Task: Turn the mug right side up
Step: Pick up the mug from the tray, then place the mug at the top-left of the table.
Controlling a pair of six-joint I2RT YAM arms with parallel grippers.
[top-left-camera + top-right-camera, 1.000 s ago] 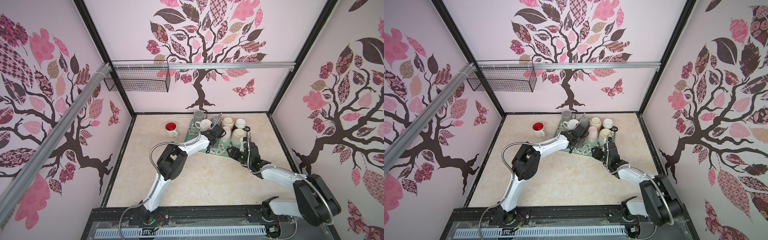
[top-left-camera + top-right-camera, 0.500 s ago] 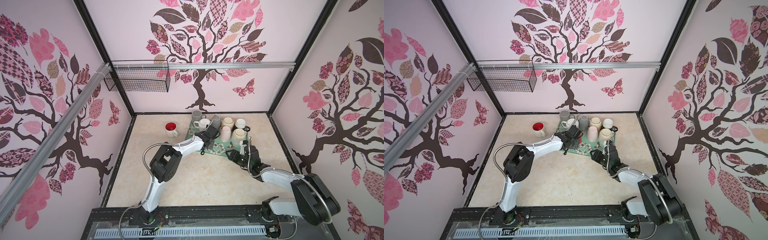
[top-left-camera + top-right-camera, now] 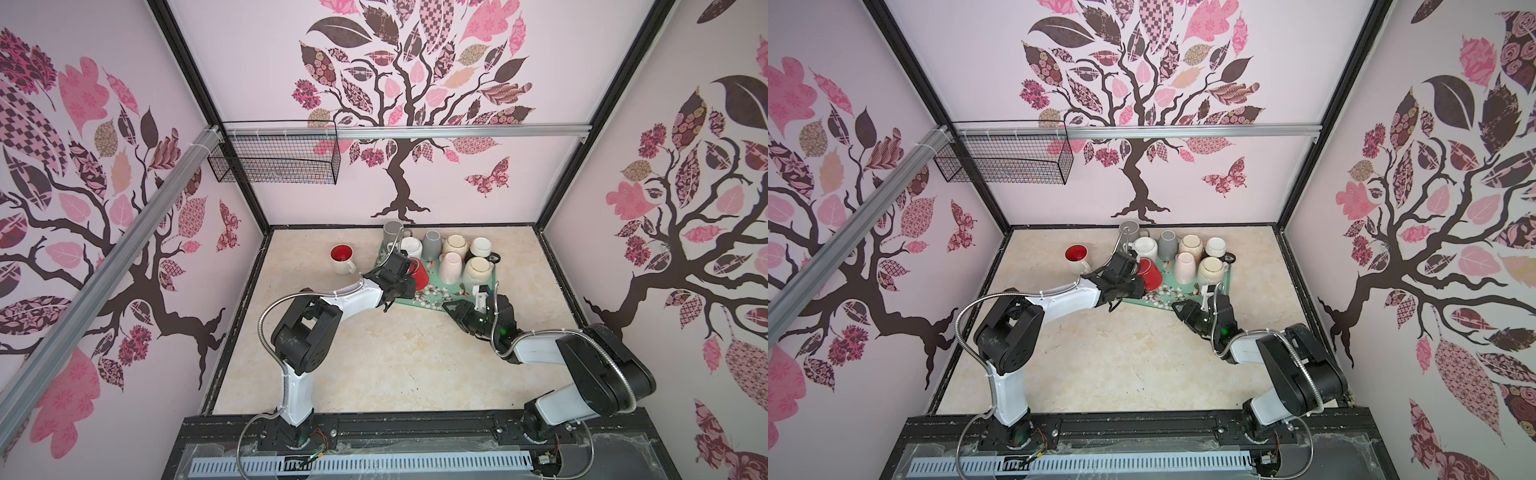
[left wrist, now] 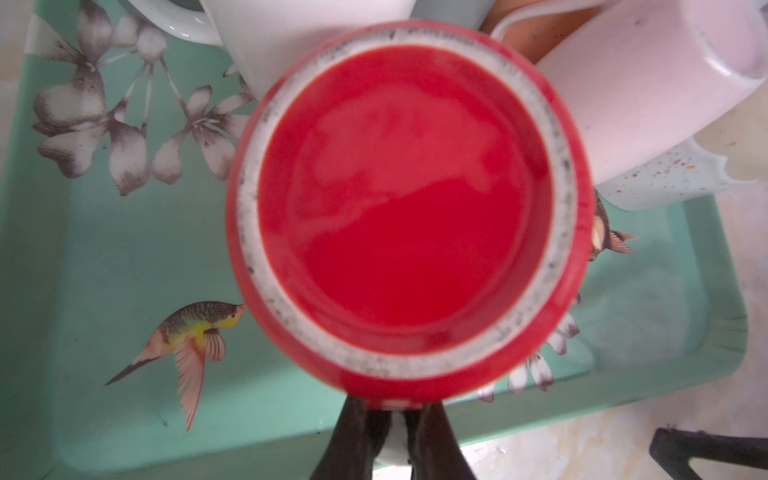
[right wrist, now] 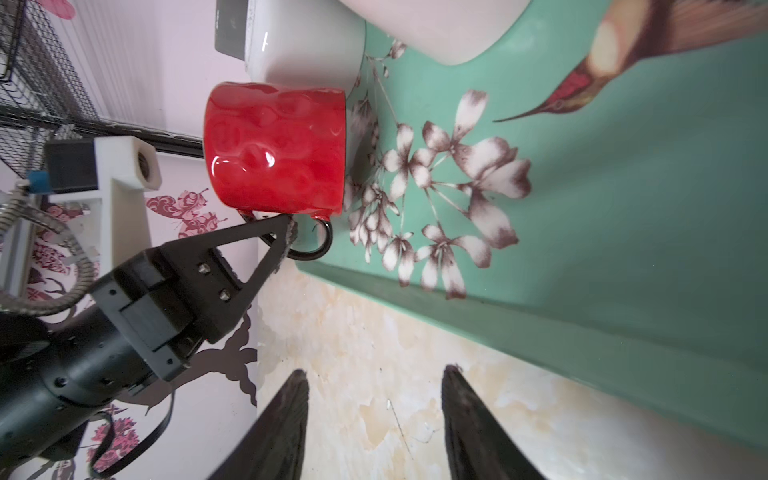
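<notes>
Mug, red, stands base-up at the left side of the tray, mouth toward it; you cannot tell whether the rim touches. A pink cup and a white cup are just beside it. Your left fingers are clamped on its dark handle, reaching in from the tray's near-left edge. Your right fingers stand apart, holding nothing, low over the worktop just beside the tray's near edge.

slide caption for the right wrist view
Left gripper, jaws shut on the handle of the inverted red mug over the floral tray.
</notes>
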